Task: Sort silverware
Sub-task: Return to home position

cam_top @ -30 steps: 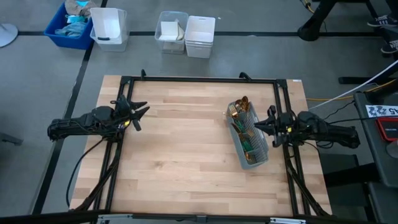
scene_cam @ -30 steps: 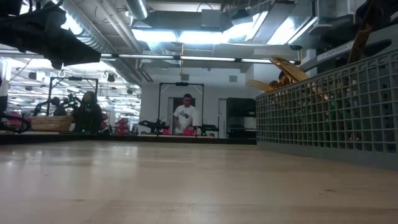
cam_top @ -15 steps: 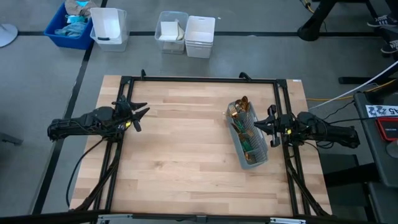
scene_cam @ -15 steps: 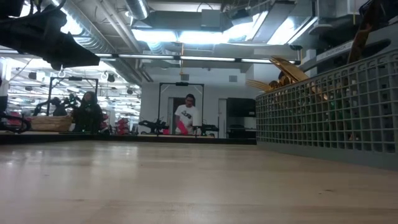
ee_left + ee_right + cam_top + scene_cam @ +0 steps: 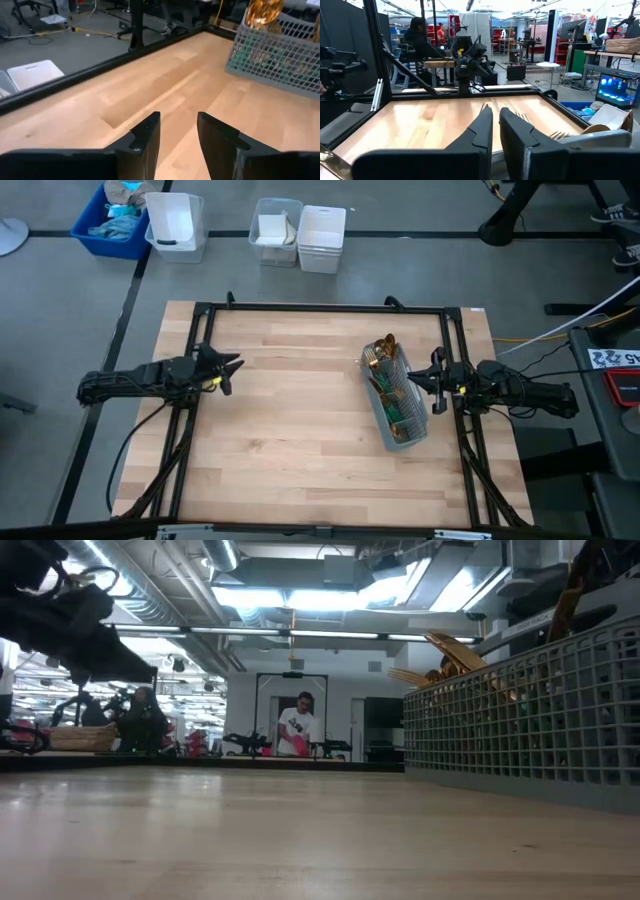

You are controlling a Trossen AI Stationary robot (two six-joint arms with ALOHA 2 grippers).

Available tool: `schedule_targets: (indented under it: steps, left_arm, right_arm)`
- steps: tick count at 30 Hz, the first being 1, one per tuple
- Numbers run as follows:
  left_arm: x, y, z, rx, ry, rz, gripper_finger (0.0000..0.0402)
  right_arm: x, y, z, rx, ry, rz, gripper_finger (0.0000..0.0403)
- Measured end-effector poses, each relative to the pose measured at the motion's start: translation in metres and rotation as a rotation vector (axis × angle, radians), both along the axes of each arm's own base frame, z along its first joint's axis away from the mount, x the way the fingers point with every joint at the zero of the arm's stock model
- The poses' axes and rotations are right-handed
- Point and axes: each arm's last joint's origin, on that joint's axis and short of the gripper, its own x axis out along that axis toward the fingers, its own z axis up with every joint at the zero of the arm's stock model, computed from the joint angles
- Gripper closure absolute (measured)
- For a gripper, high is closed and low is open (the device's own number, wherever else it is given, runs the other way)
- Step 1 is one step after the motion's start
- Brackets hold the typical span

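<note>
The wooden table (image 5: 300, 440) carries one thing, the grey mesh caddy (image 5: 408, 444). It stands toward 3 o'clock from the table's middle in the high view, with its long axis running from about 11 o'clock to 5 o'clock.

The right gripper (image 5: 434, 381) is by far the nearer tool. It hangs just beside the caddy's long wall, and the caddy lies at 9 o'clock from it. I cannot tell whether they touch. The left gripper (image 5: 230, 367) waits well apart, at 9 o'clock from the caddy near the table's edge, pointing toward 3 o'clock.

Every piece of silverware (image 5: 385, 358) I can find sits inside the caddy. The gold heads cluster at its 11 o'clock end and the teal handles lie toward 5 o'clock.

The right fingers (image 5: 482, 125) are drawn almost together, with only a thin slit between them and nothing in it. The left fingers (image 5: 147, 135) are spread moderately and are also empty, above bare wood.

With sorting apparently not yet done, the next move likely turns on the right gripper clearing that wall. It should draw away toward 3 o'clock rather than sweep across and nudge the caddy.
</note>
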Motion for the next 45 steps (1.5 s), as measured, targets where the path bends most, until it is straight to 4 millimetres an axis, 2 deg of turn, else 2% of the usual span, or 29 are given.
schedule_targets:
  steps: [9,15,18,45]
  left_arm:
    - [0.014,-0.001,0.001,0.112,-0.149,-0.076,0.0278]
    - [0.022,-0.011,-0.003,0.201,-0.254,-0.387,0.0278]
    - [0.023,-0.013,-0.004,0.222,-0.252,-0.455,0.0278]
    - [0.023,-0.014,-0.004,0.258,-0.235,-0.47,0.0278]
  right_arm:
    - [0.0,0.0,0.0,0.0,-0.003,-0.003,0.0366]
    - [0.0,0.0,0.002,-0.001,-0.025,-0.003,0.0366]
    - [0.0,0.0,0.002,-0.002,-0.027,-0.005,0.0366]
    - [0.0,0.0,0.003,-0.001,-0.037,-0.01,0.0366]
